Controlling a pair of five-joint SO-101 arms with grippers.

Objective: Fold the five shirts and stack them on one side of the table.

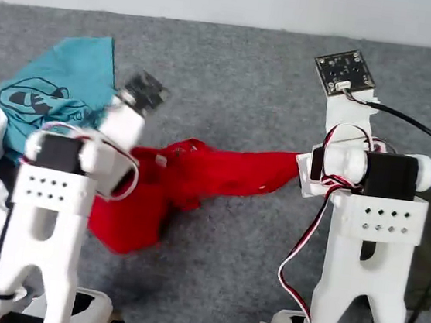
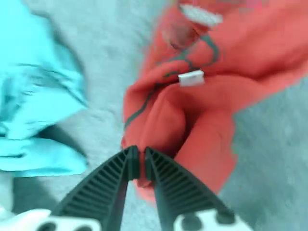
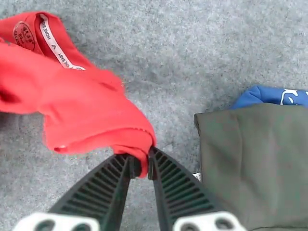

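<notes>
Red shirt (image 1: 198, 177), judged soft, light and limp, hangs stretched above the table (image 1: 256, 80) between my left gripper (image 2: 140, 163) and right gripper (image 3: 142, 166), each pinching a bunched fold; flat hem corners should grip better.

Printed neck tape (image 3: 57, 45) on red shirt (image 3: 86, 110)

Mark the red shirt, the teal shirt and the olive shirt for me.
red shirt (image 1: 214, 169), high view, stretched middle of the cloth.
teal shirt (image 1: 78, 68), high view, plain cloth above the print.
olive shirt (image 3: 255, 163), right wrist view, flat top face.
</notes>
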